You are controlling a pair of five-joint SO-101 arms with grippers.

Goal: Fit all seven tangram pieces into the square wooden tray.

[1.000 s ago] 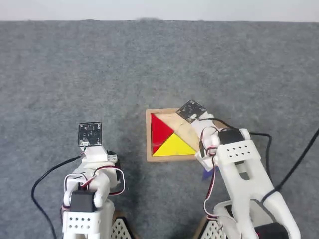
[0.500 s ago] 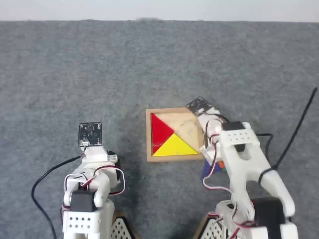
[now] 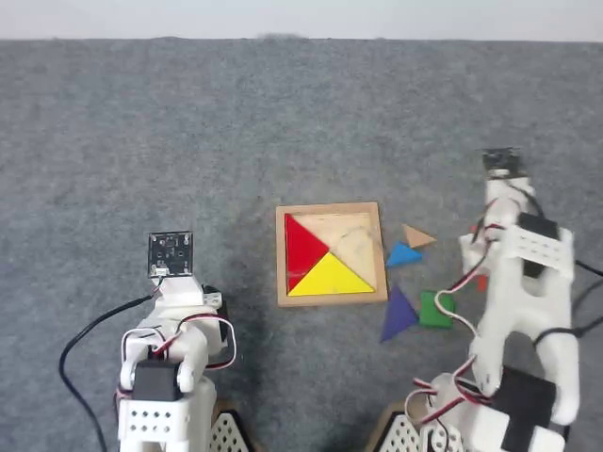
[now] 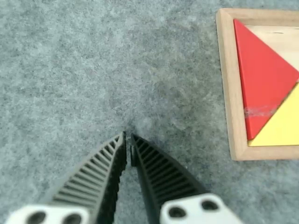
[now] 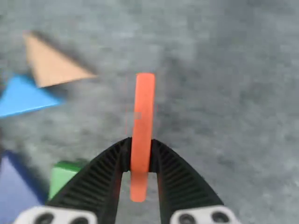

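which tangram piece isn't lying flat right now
The orange piece: it is held on edge in the right gripper; the tan, blue, purple and green ones lie flat on the mat, red and yellow in the tray.

cover: grey felt mat over table | back: pale strip along far edge

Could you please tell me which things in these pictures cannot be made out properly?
The orange piece: right wrist view, held edge-on in the right tool, so its outline cannot be told.
The green piece: right wrist view, partly behind the right tool.
The dark blue triangle: right wrist view, cut off by the picture's edge.
The wooden tray: left wrist view, cut off by the picture's edge.
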